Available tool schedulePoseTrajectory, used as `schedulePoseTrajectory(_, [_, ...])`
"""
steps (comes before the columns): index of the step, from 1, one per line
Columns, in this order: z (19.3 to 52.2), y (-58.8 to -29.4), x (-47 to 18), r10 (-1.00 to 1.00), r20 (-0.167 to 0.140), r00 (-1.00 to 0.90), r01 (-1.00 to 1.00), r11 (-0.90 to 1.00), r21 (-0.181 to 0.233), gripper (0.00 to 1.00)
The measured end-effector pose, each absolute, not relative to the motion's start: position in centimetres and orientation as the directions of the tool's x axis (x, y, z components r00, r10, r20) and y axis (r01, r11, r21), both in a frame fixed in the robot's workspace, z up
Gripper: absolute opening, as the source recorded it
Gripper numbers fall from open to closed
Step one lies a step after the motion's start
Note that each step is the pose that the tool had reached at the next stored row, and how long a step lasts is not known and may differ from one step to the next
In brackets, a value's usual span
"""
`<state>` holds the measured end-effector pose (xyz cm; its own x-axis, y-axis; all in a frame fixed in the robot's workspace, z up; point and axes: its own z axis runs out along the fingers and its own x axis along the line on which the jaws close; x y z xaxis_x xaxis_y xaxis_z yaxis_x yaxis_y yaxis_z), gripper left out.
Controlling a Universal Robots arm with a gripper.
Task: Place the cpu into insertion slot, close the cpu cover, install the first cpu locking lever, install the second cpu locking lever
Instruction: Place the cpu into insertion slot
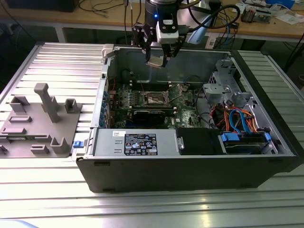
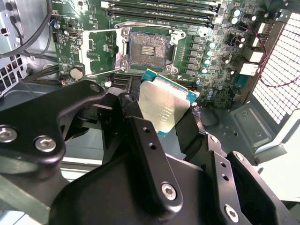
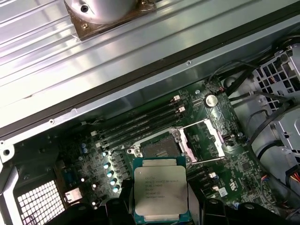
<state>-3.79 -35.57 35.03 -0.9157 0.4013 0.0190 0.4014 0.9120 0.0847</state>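
cpu [image 2: 164, 105] clamped between jaws, high above insertion slot [image 2: 149, 50]

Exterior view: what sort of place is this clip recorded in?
Probably a robotics lab or workshop: an open computer case lies on a ribbed metal table, a wooden bench with cables stands behind, and the gripper holds the cpu above it.
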Motion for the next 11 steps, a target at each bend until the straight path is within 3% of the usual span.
schedulePoseTrajectory(11, [35.02, -35.57, -3.79, 0.422, 0.019, -0.906, 0.422, 0.903, 0.085, 0.55])
